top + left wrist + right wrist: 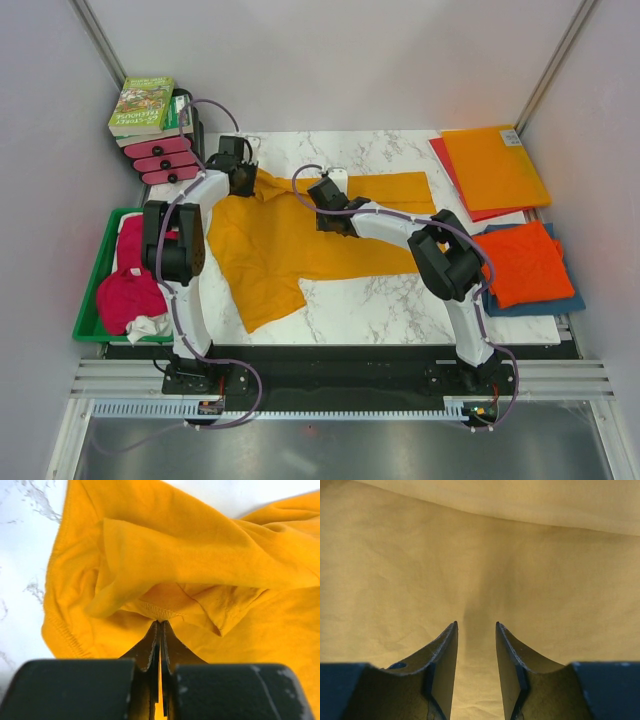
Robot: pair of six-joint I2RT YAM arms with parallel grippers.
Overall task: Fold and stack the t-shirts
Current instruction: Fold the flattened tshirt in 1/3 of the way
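Starting leftmost: green tray (95,300), left of golden-orange t-shirt (290,250), holds magenta-pink t-shirts (128,295) in loose heap, not yet folded. Left gripper (160,626) at golden-orange shirt's far left corner, jaws clenched on stitched hem. Shirt itself spread out, rumpled; fold judged barely begun. Right gripper (476,630) over its far middle, jaws apart, nothing pinched; contact with cloth unclear. Right of shirt: red-orange t-shirt (525,262) folded atop blue t-shirt (560,303), stack of two judged done.

Book (142,104) cover lettering too small; nothing legible
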